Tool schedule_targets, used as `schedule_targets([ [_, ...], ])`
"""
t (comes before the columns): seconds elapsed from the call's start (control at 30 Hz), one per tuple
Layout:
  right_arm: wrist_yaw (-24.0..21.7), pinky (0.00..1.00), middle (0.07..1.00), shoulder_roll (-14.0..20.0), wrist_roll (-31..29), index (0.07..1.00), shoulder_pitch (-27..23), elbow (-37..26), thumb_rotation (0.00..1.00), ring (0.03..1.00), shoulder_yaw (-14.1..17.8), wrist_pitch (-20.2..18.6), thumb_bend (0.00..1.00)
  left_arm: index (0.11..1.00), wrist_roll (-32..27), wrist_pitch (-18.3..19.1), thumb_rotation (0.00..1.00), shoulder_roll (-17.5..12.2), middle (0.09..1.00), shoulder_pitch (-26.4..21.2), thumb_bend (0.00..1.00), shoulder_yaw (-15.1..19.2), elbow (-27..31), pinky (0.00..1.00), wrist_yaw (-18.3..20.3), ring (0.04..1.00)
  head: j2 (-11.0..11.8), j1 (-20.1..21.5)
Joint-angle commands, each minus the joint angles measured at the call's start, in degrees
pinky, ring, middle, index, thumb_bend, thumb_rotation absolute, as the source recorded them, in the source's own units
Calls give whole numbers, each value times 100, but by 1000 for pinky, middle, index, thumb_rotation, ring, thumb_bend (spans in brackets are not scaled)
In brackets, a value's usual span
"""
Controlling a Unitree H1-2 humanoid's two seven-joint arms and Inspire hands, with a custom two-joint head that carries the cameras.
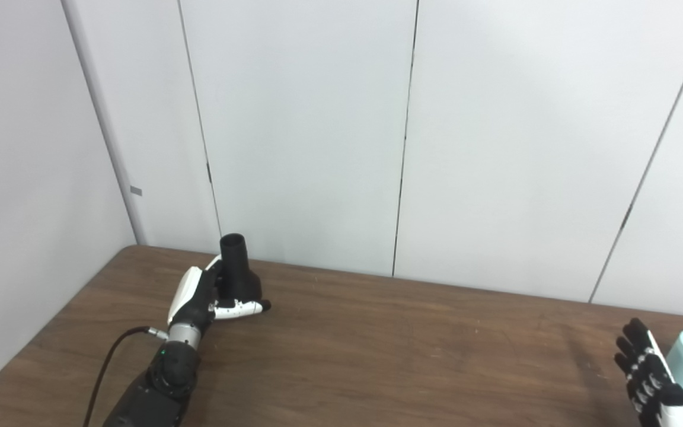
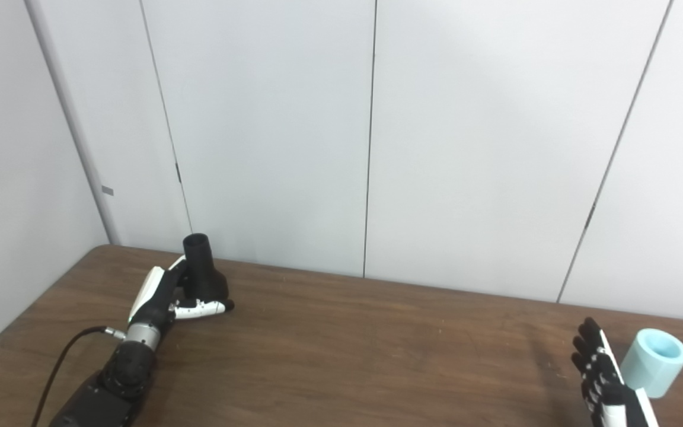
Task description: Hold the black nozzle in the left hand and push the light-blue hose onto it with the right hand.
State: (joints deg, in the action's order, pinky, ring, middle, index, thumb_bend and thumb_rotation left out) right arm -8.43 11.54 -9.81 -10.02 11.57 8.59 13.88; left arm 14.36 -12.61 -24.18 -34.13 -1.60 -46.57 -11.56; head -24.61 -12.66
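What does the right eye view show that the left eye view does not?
Only the right eye view shows the whole light-blue hose, with table beyond it. Only the left eye view shows more side wall; there the frame edge cuts the hose. Both show the left hand around the upright black nozzle and the right hand open beside the hose.
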Motion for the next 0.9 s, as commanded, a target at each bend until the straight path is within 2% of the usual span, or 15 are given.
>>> schedule_targets([
  [0.0, 20, 986, 1000, -252, -18, 999, 805, 455, 990, 1000, -78, -39, 760, 817, 78, -163, 207, -20, 824, -334, 968, -33, -55, 749, -73, 826, -7, -7],
  [0.2, 17, 987, 1000, -251, -17, 999, 822, 414, 992, 1000, -80, -71, 759, 689, 117, -84, 258, 67, 727, -331, 830, 44, -158, 667, -413, 717, -16, -10],
  [0.37, 16, 988, 1000, -250, -9, 1000, 834, 394, 993, 1000, -85, -83, 758, 642, 9, -82, 293, 160, 646, -401, 736, 128, -314, 559, -478, 612, -22, -8],
  [0.5, 17, 988, 1000, -254, 1, 1000, 849, 363, 993, 1000, -94, -98, 757, 613, -56, -198, 301, 243, 605, -493, 664, 141, -517, 532, -496, 597, -35, 3],
  [0.6, 19, 987, 1000, -256, 9, 1000, 851, 359, 992, 1000, -98, -101, 755, 580, -92, -296, 306, 254, 576, -492, 626, 116, -574, 503, -480, 556, -43, 10],
  [0.87, 8, 988, 1000, -253, 9, 998, 836, 388, 993, 1000, -109, -87, 756, 564, -266, -360, 294, 294, 547, -332, 621, 149, -487, 406, -360, 478, -43, 5],
])
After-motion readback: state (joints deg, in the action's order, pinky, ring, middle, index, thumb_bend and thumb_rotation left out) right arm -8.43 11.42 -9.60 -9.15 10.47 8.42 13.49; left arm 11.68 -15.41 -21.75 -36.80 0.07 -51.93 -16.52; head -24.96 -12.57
